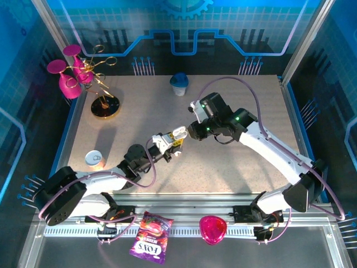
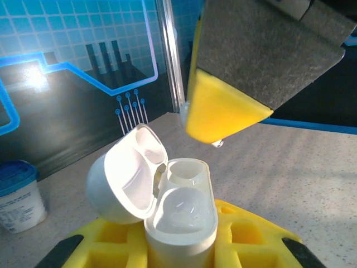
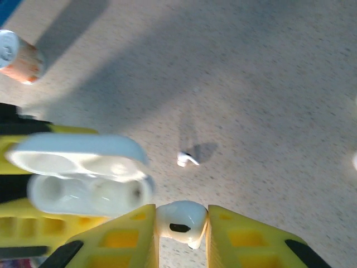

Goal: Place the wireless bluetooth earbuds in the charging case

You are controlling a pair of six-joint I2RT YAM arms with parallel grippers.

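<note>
White charging case (image 2: 181, 218): lid open, clamped in left gripper (image 1: 170, 144).
Right gripper (image 3: 181, 237): pinching one earbud (image 3: 179, 219) beside case.
Second earbud (image 3: 187, 159): lying on table (image 3: 268, 84).

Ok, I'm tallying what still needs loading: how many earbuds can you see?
2. One earbud is pinched in the right jaws, beside the open charging case held by the left jaws. Another earbud lies loose on the table. More may be hidden.
</note>
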